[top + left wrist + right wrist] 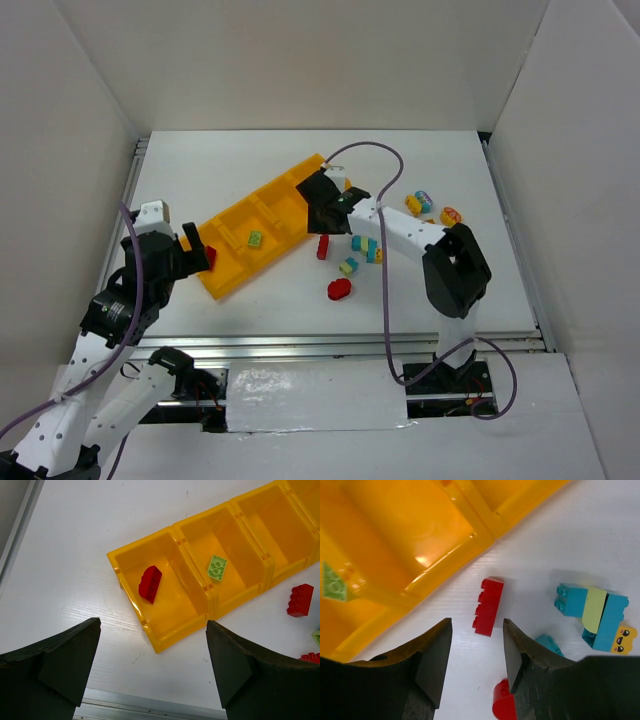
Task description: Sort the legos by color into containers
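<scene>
The containers form one long orange-yellow tray (262,205) lying diagonally. Its near end compartment holds a red round-topped lego (150,583); the one beside it holds a yellow-green lego (217,567). My left gripper (152,625) hangs wide open over the tray's (170,640) near end corner, nothing between its fingers. My right gripper (476,625) stands partly open just short of a red lego (487,606) on the table beside the tray (410,525), holding nothing. A red rounded lego (502,705) lies under its right finger. In the top view the right gripper (325,222) is above that red lego (322,247).
Teal and yellow-green legos (365,246) lie in a cluster right of the red one, with another teal lego (348,266) and the red rounded lego (339,289) nearer the front. Orange-yellow legos (420,202) lie farther right. White walls surround the table.
</scene>
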`<state>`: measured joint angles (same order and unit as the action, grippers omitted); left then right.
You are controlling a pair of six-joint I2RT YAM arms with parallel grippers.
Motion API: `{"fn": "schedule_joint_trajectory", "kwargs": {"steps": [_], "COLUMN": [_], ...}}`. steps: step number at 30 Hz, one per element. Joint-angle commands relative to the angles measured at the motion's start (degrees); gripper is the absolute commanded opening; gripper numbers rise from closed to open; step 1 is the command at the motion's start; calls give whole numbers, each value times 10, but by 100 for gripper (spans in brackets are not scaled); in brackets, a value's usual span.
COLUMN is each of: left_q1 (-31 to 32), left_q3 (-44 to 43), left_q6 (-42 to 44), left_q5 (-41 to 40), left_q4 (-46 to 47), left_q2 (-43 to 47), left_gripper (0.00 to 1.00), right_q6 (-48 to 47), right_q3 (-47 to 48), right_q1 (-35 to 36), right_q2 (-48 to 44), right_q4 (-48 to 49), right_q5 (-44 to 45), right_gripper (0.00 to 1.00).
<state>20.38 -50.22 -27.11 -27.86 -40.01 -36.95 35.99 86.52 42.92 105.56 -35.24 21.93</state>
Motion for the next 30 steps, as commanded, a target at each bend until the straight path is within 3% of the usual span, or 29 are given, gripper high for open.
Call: {"fn": "schedule_joint_trajectory", "kwargs": {"steps": [1, 19, 22, 26, 28, 29, 30], "left_q1": [-3, -3, -3, -3, -3, -3, -3], "left_q3": [-3, 0, 0, 0, 1, 1, 0], "left_q6": [10, 21, 21, 21, 22, 22, 22], "left_q5": [13, 41, 44, 43, 43, 45, 46], "left_q4": [27, 36, 36, 35, 36, 36, 36], "left_q2": [2, -7, -8, -7, -7, -7, -8], "left_gripper": [99, 99, 100, 99, 99, 99, 99], "right_q6": [16, 24, 29, 31, 33, 34, 35], "right_q3": [-3, -10, -17, -26, -42, -46, -49], "right_q1": [-15, -31, -31, -30, -29, -31, -29], "right_q2": [25, 118, 120, 118, 107, 103, 100], "right_q4": [24, 58, 62, 62, 73, 75, 75], "right_q5": [22, -41, -47, -50, -55, -56, -57], "right_gripper": [52, 48, 39, 37, 40, 52, 54]}}
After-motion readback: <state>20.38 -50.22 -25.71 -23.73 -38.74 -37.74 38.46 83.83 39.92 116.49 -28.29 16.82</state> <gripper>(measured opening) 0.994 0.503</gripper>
